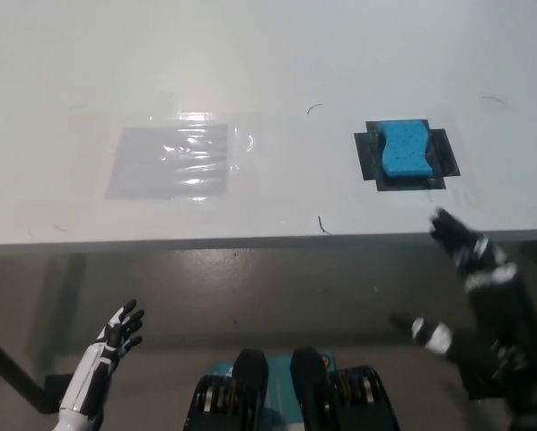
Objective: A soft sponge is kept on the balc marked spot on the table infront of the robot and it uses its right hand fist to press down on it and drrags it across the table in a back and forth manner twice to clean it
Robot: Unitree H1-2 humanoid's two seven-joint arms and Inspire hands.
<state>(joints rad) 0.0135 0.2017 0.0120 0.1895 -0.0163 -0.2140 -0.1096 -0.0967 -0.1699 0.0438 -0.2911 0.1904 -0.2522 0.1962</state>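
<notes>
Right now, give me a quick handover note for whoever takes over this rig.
Right hand: set to close, fingers still apart, holding nothing, at the table's near edge just short of the sponge.
Left hand: open, resting low at the lower left, below the table.
Sponge: blue, sitting on the black mark, untouched.
A clear plastic sheet lies flat to the left of the sponge.
Done: nothing yet; no contact with the sponge.
Left: make a fist, press down on the sponge, drag it back and forth twice.
</notes>
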